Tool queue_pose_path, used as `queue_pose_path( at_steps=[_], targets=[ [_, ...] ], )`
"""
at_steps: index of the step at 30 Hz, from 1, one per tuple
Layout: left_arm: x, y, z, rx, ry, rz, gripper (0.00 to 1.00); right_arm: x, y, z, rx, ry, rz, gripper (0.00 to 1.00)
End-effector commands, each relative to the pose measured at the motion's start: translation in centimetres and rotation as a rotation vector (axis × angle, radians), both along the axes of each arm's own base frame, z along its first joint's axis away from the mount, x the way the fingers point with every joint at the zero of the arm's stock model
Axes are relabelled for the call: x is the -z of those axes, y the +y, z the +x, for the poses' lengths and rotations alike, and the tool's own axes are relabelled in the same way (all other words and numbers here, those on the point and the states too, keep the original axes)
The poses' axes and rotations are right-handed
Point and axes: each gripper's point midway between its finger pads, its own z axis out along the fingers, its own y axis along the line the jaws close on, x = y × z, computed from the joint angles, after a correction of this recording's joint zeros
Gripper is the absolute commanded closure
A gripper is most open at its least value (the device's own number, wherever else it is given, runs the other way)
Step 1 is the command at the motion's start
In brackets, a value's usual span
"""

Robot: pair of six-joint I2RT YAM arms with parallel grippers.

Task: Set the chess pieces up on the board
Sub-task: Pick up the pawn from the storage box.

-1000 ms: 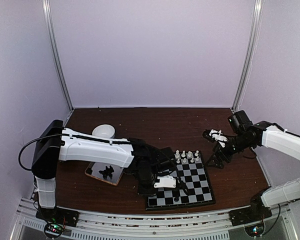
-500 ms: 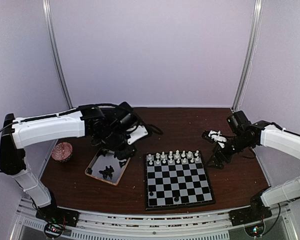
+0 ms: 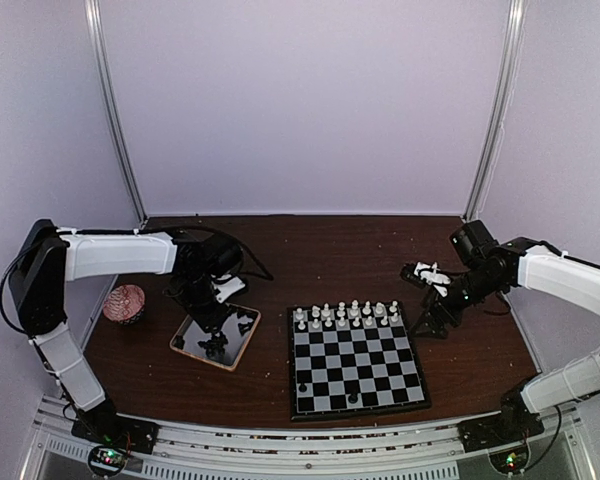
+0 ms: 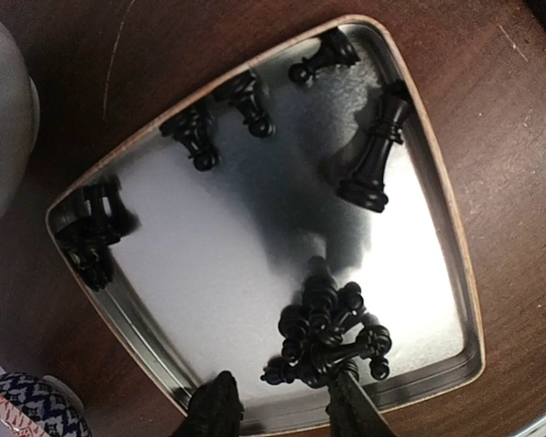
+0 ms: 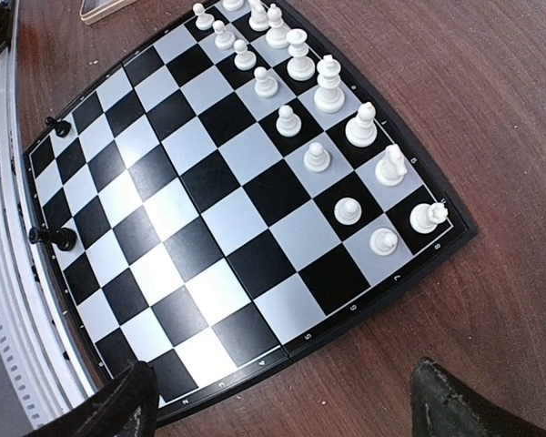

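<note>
The white chess pieces stand upright in two rows along the board's upper edge in the top view. A black pawn and a taller black piece stand alone near its lower edge. The board lies flat in the lower middle of the frame, its edges almost square to the picture and only slightly turned. In the right wrist view there are tiny numerals along its border; I can read a 6 and a 7.

The rest of the black pieces lie tipped over in the tray, just left of the board. Most are in a heap at the lower right of the left wrist view. One bigger black piece at the upper right has its long axis running nearly top to bottom, base downward.

Compared to half a second ago, the left arm has swung left and in. The left end effector now hangs over the tray, fingers spread, gripping nothing. The right end effector hasn't really budged; it sits off the board's right corner, wide open and empty.

A round pinkish thing sits on the table left of the tray.
</note>
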Motion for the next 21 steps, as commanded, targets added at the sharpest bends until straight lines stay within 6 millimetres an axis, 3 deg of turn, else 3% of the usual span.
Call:
queue_pose_path(
  at_steps=[1,6,21],
  targets=[
    [1.1,-1.2,0.2,0.018,0.035,-0.047,0.65,-0.7,0.5,0.1,-0.027,-0.009,0.013,0.05],
    [2.3,-1.9,0.6,0.033,0.06,-0.042,0.66,-0.6,0.6,-0.1,-0.039,0.006,0.013,0.06],
    [2.7,-2.3,1.5,0.04,0.055,-0.042,0.8,-0.1,0.7,-0.2,-0.047,0.023,0.004,0.07]
  ],
)
